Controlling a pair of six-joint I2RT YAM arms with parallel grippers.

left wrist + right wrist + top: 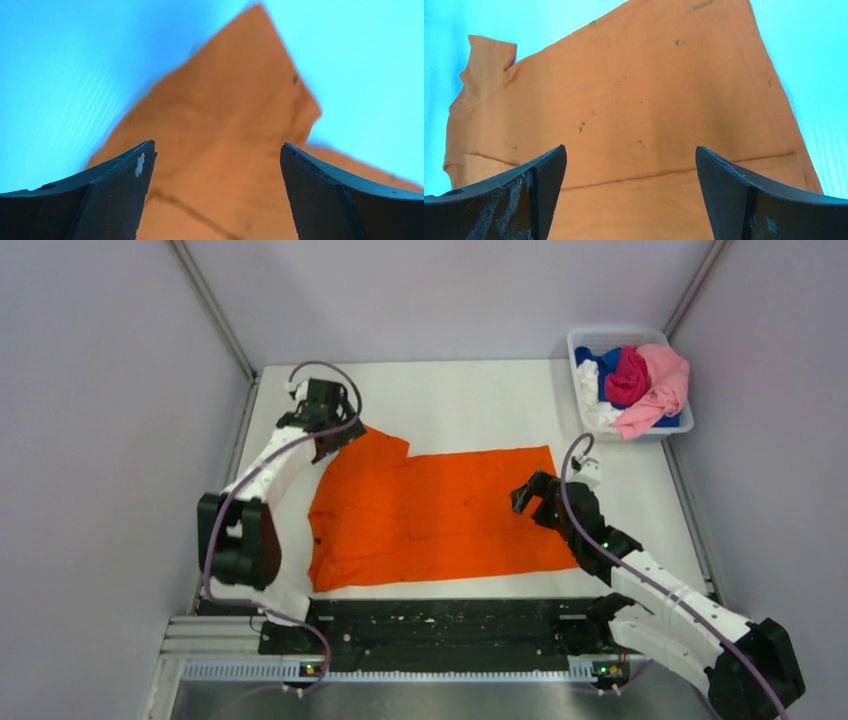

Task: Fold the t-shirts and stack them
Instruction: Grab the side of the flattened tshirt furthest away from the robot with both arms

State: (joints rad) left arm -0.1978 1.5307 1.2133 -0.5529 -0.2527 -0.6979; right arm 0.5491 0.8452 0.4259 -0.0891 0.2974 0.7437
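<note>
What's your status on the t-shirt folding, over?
Left hand open over the sleeve corner, right hand open at the hem end. Bright orange cloth t-shirt spread flat on the table. Nothing lying on it.

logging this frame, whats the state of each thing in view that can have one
orange t-shirt: spread flat on the table, not gripped
other t-shirts: crumpled together in the bin
bin: upright, holding shirts
left gripper: open, empty
right gripper: open, empty
</note>
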